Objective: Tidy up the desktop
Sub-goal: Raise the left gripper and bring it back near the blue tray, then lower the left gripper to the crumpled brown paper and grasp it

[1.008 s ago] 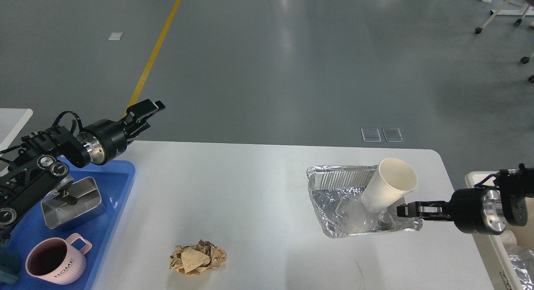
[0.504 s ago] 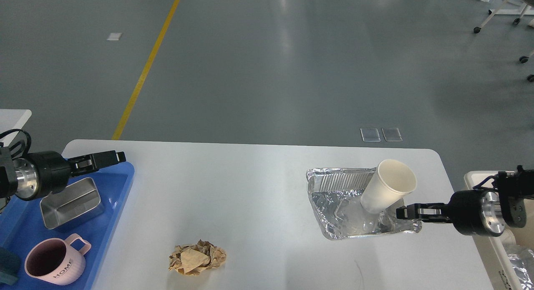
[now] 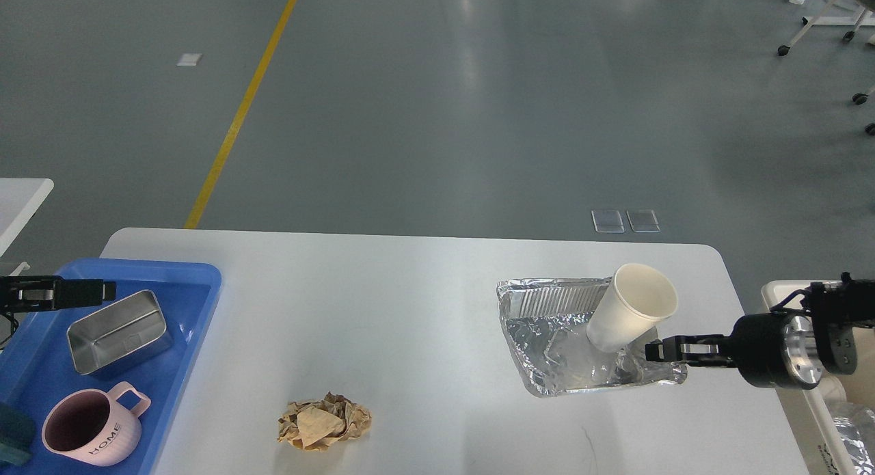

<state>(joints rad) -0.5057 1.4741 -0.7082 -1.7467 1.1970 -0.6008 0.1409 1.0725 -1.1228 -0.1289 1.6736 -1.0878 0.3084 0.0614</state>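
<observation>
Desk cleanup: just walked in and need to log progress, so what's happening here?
The right end effector is at the near right rim of the foil tray, where a paper cup leans. The left end effector hovers over the blue tray. A crumpled paper lies on the desktop.

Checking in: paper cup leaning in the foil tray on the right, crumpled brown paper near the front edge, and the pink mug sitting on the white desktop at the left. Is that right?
Not quite. The pink mug is not on the desktop; it sits in the blue tray at the left, beside the metal tin, as the head view shows. The paper cup in the foil tray and the crumpled paper are as you said.
</observation>
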